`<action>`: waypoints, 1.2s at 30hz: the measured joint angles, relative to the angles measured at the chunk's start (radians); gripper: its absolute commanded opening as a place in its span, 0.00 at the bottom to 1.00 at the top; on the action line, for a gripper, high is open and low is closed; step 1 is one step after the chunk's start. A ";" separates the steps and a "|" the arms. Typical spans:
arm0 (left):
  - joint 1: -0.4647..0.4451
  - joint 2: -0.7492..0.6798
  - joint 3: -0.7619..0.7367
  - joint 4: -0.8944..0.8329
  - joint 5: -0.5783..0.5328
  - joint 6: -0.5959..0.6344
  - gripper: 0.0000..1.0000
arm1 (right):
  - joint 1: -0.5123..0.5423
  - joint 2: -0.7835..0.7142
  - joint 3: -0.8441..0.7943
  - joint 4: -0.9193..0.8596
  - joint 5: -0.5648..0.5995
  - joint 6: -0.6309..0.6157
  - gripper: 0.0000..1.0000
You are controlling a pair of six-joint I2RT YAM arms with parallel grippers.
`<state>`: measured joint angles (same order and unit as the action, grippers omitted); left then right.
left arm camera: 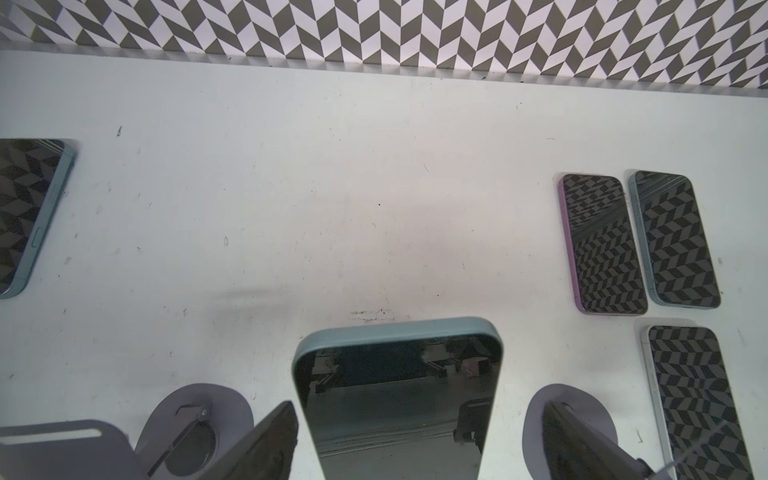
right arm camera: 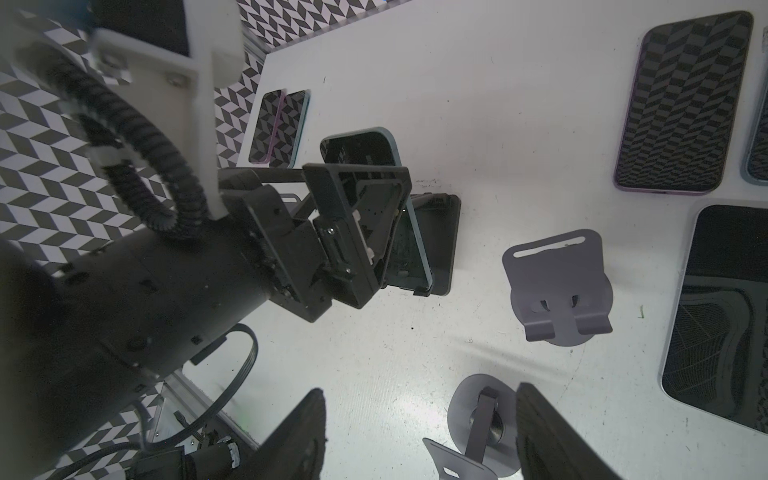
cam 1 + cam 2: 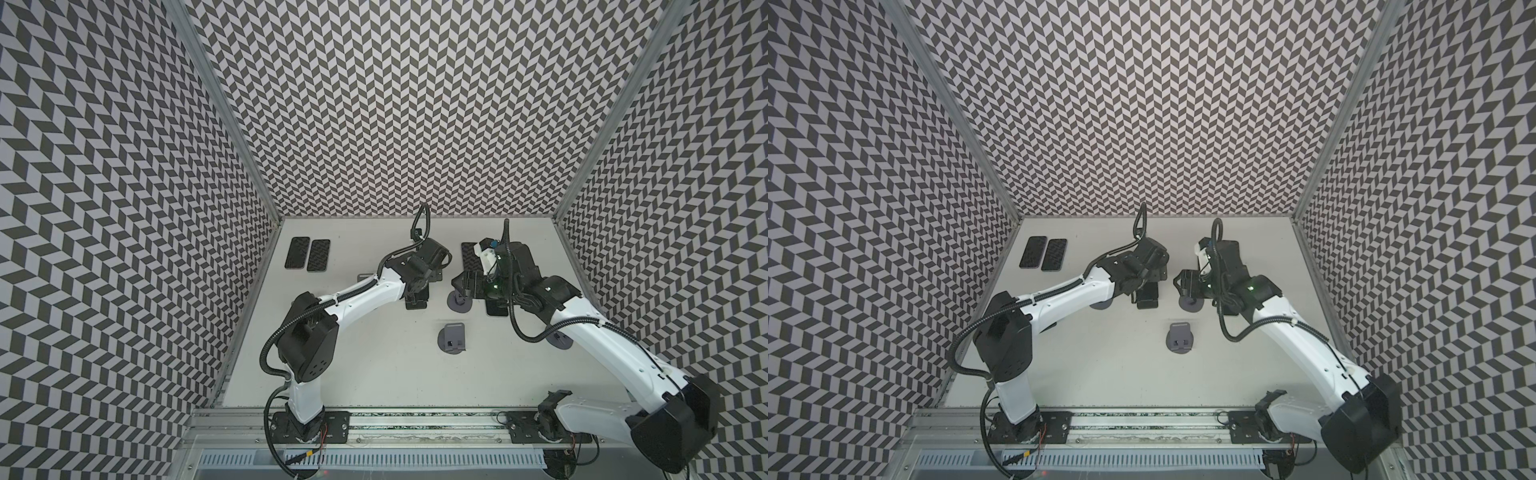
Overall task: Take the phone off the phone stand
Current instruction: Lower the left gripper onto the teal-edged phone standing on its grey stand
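Straddles the phone [image 1: 399, 374] with the left end effector [image 1: 419, 415], released, dark ribbed fingers [image 1: 266, 440] clear of both teal edges. Finds the phone between those fingers, leaning on the black stand [image 2: 446, 232] just behind, foot tucked in a small lip. Risks a slip if closed on glossy glass instead of the rounded rim; risks dragging the matte stand across the scuffed white counter [image 1: 291, 187] if pulled outward rather than up over the lip. Straddles only empty air with the right end effector [image 2: 419, 399], likewise released, not visibly gripping anything.

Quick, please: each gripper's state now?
Left gripper: open, jaws either side of the blue phone.
Right gripper: open, nothing between its jaws.
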<state>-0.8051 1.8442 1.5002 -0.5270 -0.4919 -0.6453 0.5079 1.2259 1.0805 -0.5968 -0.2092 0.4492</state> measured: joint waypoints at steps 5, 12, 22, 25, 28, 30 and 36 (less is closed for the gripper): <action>0.000 0.023 0.009 -0.024 -0.019 -0.016 0.92 | 0.000 -0.001 -0.007 0.000 0.008 0.000 0.70; 0.000 0.054 0.027 -0.031 -0.019 -0.022 0.93 | 0.000 -0.001 -0.007 0.000 0.012 0.000 0.71; 0.003 0.083 0.038 -0.032 -0.020 -0.022 0.93 | 0.000 -0.001 -0.009 0.012 0.023 0.000 0.71; 0.004 0.090 0.041 -0.032 -0.020 -0.022 0.91 | 0.000 -0.001 -0.011 0.023 0.024 -0.002 0.71; 0.009 0.101 0.055 -0.034 -0.020 -0.020 0.89 | 0.000 -0.001 -0.011 0.027 0.026 -0.004 0.71; 0.012 0.109 0.069 -0.033 -0.019 -0.016 0.89 | 0.000 -0.001 -0.011 0.027 0.027 -0.005 0.71; 0.023 0.114 0.081 -0.033 -0.020 -0.005 0.84 | 0.000 0.000 -0.011 0.028 0.031 -0.012 0.71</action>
<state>-0.7826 1.9579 1.5810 -0.5602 -0.5117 -0.6506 0.5079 1.2255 1.0695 -0.5690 -0.1783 0.4374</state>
